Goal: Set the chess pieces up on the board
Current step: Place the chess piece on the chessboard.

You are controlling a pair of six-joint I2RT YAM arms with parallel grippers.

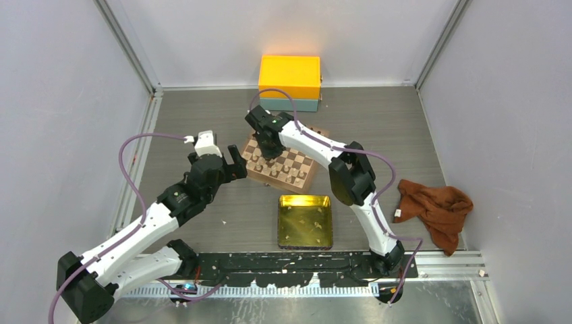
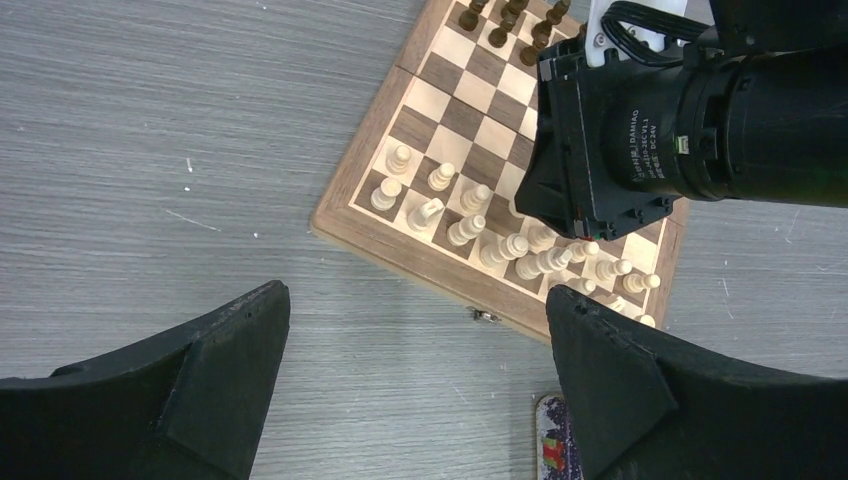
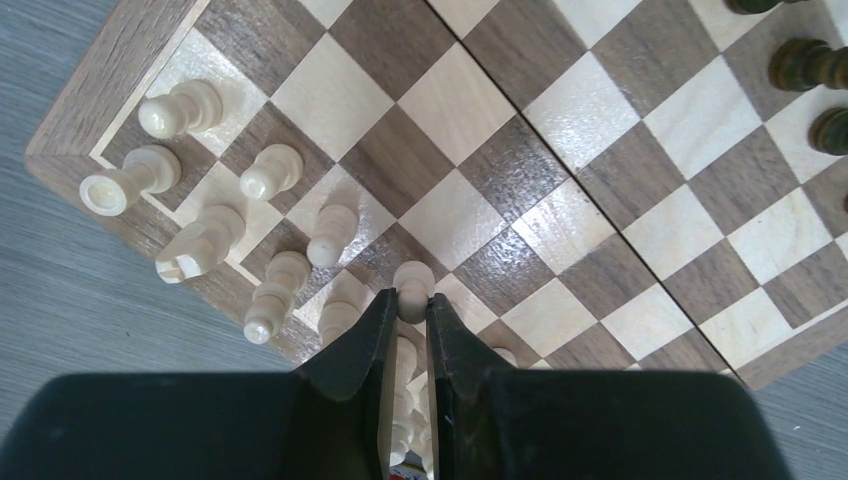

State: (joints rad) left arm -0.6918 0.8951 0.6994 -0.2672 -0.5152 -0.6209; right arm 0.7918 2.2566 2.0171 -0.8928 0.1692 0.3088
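While left fingers [image 2: 200,390] gape wide, empty | right fingers [image 3: 355,355] pinch cream pawn [image 3: 413,283] at board [image 3: 600,200]

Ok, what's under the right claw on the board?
The right claw is shut on a cream pawn above the board. More cream pieces show through the finger gap. The fingers hide the pawn's base, so whether it touches the board cannot be told.

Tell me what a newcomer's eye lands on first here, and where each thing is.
The bright orange-yellow box at the table's far edge stands out first. Mid-table, the right gripper pinches a pale cream wooden chess pawn between its fingers over the square checkered wooden chessboard. A shiny gold square tin tray lies just nearer the arms, a crumpled rust-brown cloth to its right.
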